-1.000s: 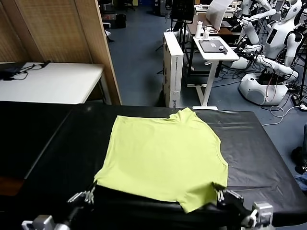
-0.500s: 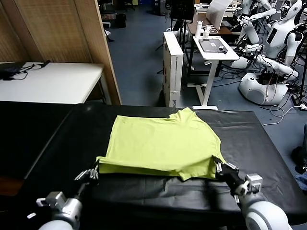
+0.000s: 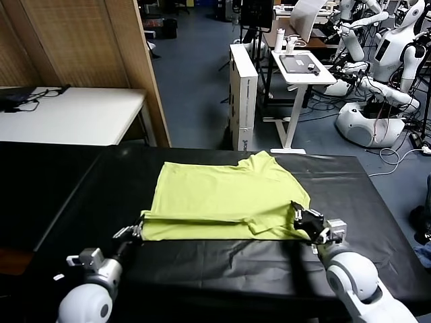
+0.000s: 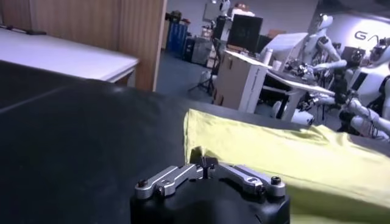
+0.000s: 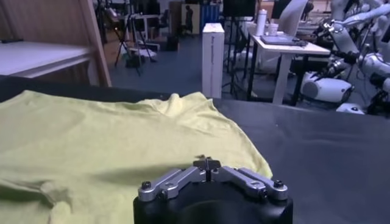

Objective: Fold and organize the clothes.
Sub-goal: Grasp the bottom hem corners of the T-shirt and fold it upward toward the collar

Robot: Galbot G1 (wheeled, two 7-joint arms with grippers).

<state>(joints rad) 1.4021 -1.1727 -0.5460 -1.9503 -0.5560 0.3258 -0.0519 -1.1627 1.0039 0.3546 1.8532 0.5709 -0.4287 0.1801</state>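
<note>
Folding the T-shirt (image 3: 225,195) in the middle of the black table (image 3: 377,202). Left gripper (image 3: 137,232) and right gripper (image 3: 301,217) pinching its front corners, carrying them forward. Next: lay near side toward far side, let go.

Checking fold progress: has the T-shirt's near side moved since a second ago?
Yes. The T-shirt near side, pinched by the left gripper and right gripper, has travelled away from the table's near edge, toward the shirt's far side.

T-shirt (image 3: 225,198) near side being folded over, lower layer partly hidden; small white print not visible. Counter (image 3: 377,202) cut off at left and near edges.
</note>
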